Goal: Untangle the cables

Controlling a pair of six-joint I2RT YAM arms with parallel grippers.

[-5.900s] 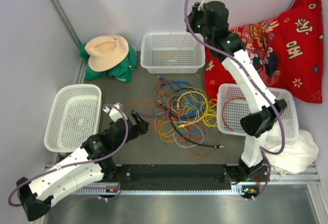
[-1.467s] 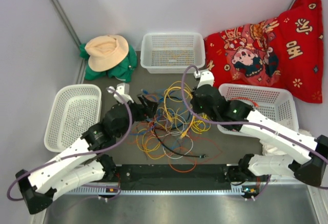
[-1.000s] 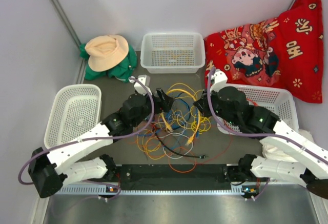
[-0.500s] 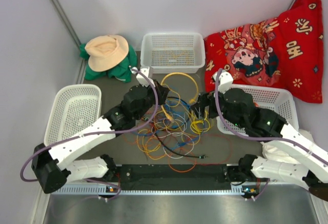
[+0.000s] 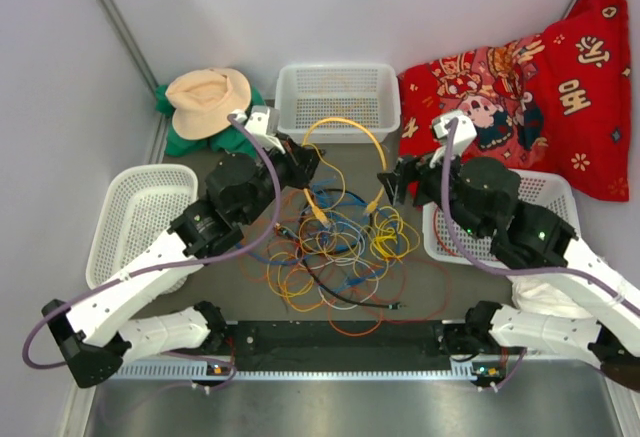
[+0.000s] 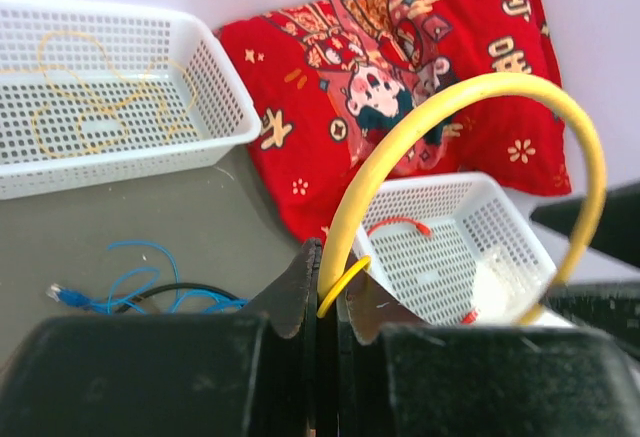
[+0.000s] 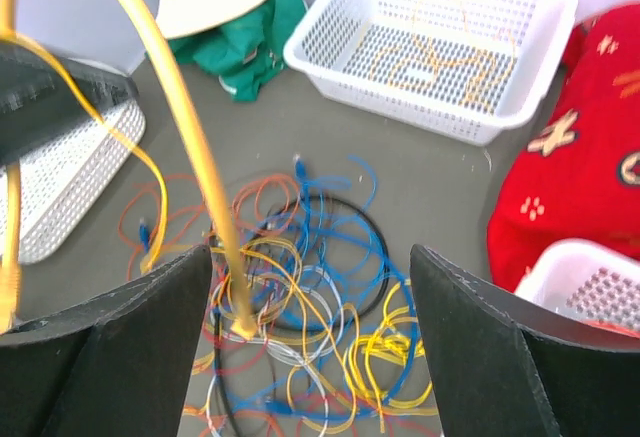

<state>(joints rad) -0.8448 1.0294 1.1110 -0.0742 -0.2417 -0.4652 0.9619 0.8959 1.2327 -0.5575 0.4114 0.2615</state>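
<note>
The step in hand is lifting one cord out of the heap. The left tool has its jaws pressed fully together on a thick yellow cable, which its wrist view shows clearly. This cable rises from the pinch in a high arch and comes down on the side of the right tool. Its free end, with a small plug, hangs just above the tangle of cables. The tangle has yellow, orange, blue, red, white and black cords and lies on the tabletop in the middle of the overhead view. From it, the left tool stands at about 11 o'clock and the right tool at about 1 o'clock. The right tool has its jaws spread wide and holds nothing. The yellow cable passes close to its left finger, but nothing squeezes it. The white basket at 12 o'clock already has thin cords inside. I judge that the yellow cable is almost free, though I cannot tell whether its lower part is still hooked in other loops. The next move probably calls for the right tool to close on the hanging end near the plug, and then for the left tool to let go and the right arm alone to carry the cord clear without dragging the heap.
</note>
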